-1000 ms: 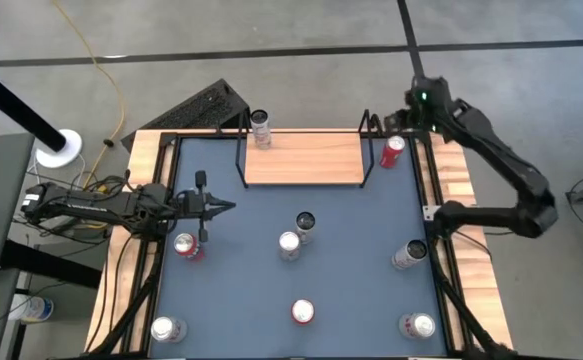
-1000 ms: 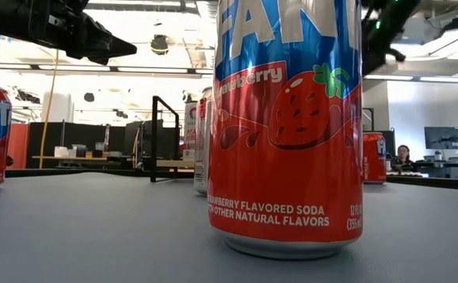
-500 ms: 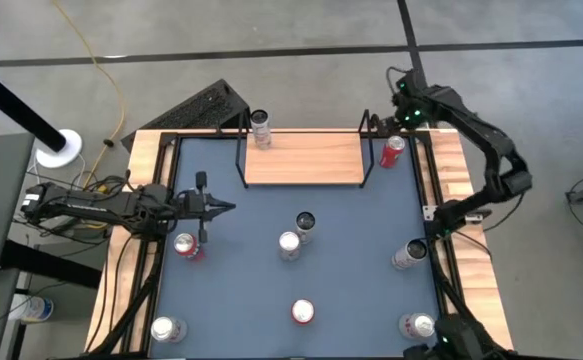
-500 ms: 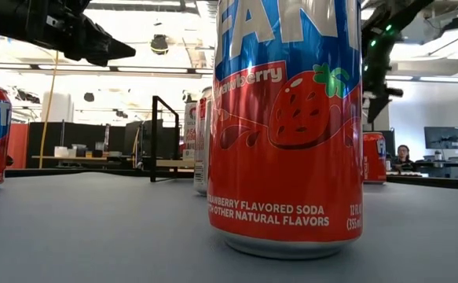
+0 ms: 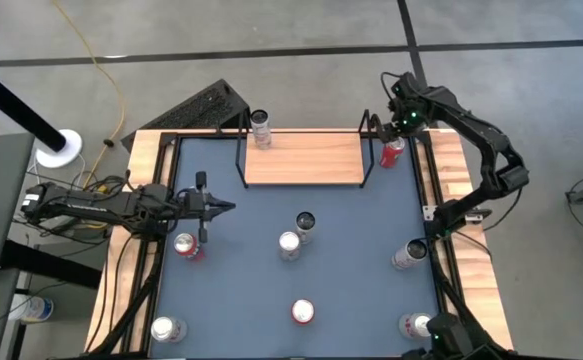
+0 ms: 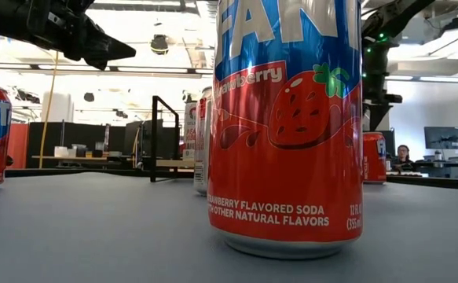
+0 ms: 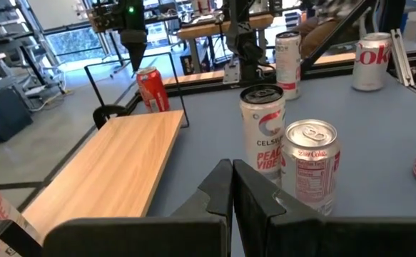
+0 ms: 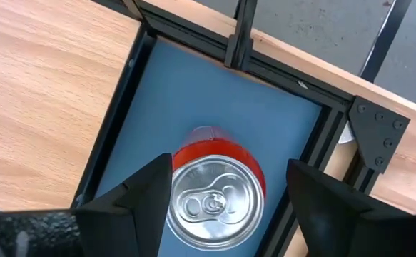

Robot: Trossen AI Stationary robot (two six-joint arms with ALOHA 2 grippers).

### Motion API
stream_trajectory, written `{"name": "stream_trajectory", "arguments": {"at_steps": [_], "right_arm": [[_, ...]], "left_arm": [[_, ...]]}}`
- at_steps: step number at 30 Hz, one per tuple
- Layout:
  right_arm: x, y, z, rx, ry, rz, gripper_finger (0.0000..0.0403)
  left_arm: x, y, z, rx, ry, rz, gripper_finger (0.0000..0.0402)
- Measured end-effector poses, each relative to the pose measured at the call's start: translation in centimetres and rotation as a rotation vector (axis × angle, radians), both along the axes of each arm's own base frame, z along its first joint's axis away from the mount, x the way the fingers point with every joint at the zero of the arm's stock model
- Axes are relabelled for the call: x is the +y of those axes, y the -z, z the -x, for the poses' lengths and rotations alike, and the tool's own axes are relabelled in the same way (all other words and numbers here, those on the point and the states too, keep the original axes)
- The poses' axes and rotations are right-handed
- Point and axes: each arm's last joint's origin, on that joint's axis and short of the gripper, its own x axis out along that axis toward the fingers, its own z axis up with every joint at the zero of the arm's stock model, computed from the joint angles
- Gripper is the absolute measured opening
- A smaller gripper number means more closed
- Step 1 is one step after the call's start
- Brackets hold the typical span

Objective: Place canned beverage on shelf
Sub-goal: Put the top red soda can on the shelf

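At far left, over the tabletop's left edge, the left tool hangs with its fingers pressed together, pointing inward; nothing held. Just in front of it stands a red-and-silver can, another silver can in the near-left corner.

Centre: shelf at the far side, light-wood board on black wire frame. One pale can stands at its far-left corner. On the blue mat before the shelf: a Celsius can, a Coke can just beside it, and a strawberry Fanta can nearer the front.

Right: a red can stands upright on the mat, just beside the shelf's right end, not on the board. The right tool is directly above it, fingers spread on either side of the lid, apart from it. Two more cans sit along the right edge.
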Motion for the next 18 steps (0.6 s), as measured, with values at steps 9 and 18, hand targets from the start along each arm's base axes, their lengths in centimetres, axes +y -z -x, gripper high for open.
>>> {"name": "stream_trajectory", "arguments": {"at_steps": [9, 18], "right_arm": [[0.6, 0.5, -0.2, 0.024, -0.022, -0.041, 0.0265], [1.0, 1.0, -0.2, 0.044, -0.038, -0.075, 0.0265]], "left_arm": [[0.0, 0.0, 0.0, 0.002, -0.001, 0.003, 0.0], [0.0, 0.1, 0.0, 0.006, -0.001, 0.006, 0.0]]}}
